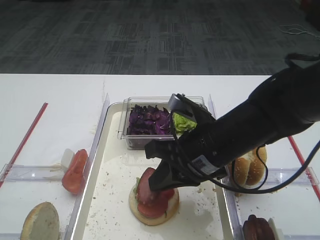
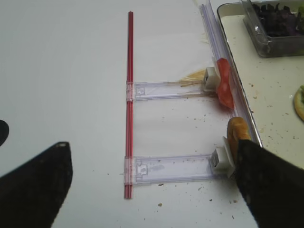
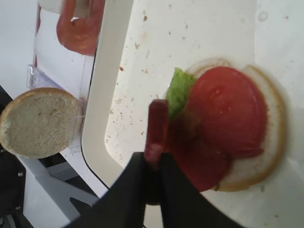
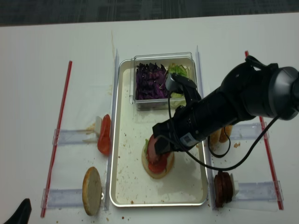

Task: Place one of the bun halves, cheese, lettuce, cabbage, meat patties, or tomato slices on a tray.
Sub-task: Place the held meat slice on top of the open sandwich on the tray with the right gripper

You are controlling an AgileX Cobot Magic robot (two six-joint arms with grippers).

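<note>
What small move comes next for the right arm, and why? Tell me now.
Probably lower and open. The right gripper is shut on a tomato slice, held on edge beside the tomato slice already stacked on the bun half in the tray.

White table [image 4: 42, 93] carries all items. Cream tray [image 4: 122, 168] lies flat at centre, under right gripper's fingers [image 3: 156, 137]. Red strip [image 4: 58, 133] lies well left of fingers, second red strip [image 4: 264, 135] well right. Clear plastic holders [image 4: 70, 136] flank tray both sides. Crumbs scattered on table beside tray's left rim.
</note>
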